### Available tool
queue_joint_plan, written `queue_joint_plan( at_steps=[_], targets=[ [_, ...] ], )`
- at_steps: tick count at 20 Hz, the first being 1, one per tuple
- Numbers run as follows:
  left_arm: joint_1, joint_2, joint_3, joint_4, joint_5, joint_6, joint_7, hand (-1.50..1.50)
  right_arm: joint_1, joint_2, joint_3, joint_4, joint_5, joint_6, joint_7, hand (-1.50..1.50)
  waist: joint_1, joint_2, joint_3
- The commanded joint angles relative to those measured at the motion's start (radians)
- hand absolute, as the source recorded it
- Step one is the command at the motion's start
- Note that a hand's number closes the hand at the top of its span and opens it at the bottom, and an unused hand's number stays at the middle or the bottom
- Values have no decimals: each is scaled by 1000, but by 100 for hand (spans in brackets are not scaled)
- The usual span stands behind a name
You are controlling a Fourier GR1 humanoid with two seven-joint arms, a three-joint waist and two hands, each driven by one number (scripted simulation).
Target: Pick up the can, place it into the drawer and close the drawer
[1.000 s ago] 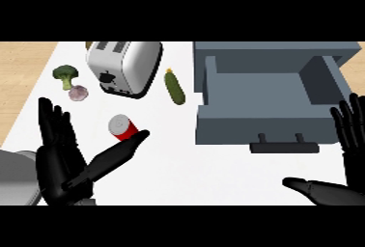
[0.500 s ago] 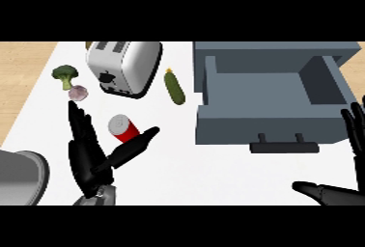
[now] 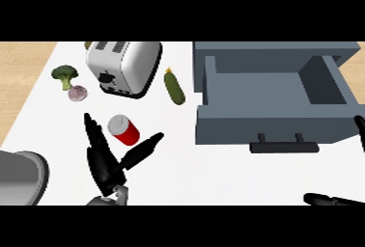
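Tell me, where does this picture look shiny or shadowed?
Head view: the toaster gleams bright along its side; in the open drawer the right inner wall is darker than the floor; no clear shadow shows beside the can on the white counter.

My left hand (image 3: 107,161) has swung in from the bench's left edge toward the can (image 3: 125,130) and turned edge-on. Its straight fingers (image 3: 95,137) now stand just left of the can, with the thumb spread below it. My right hand (image 3: 331,199) has slid toward the near right corner, mostly out of view.
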Motion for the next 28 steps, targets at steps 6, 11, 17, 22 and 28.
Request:
queue_joint_plan(
  at_steps=[6, 11, 17, 22, 28],
  targets=[
    [-45, -1, 88, 193, 286, -6, -278, -150, -34, -32, -56, -43, -57, 23, 102, -150, 2, 0, 0],
    [-7, -1, 110, 326, 486, -70, -527, -150, 11, -3, -53, -76, -50, 34, 74, -150, 0, 0, 0],
    [-67, -1, 184, 485, 647, -158, -694, -150, -25, -24, -119, -39, -87, 58, 49, -150, 1, 0, 0],
    [-162, -1, 227, 670, 774, -224, -800, -150, -17, -7, -89, -77, -31, 42, 101, -150, -1, 1, 0],
    [-259, -1, 265, 868, 837, -277, -945, -150, -56, 17, -55, -45, -2, 35, 99, -150, -3, 2, -1]
  ],
)
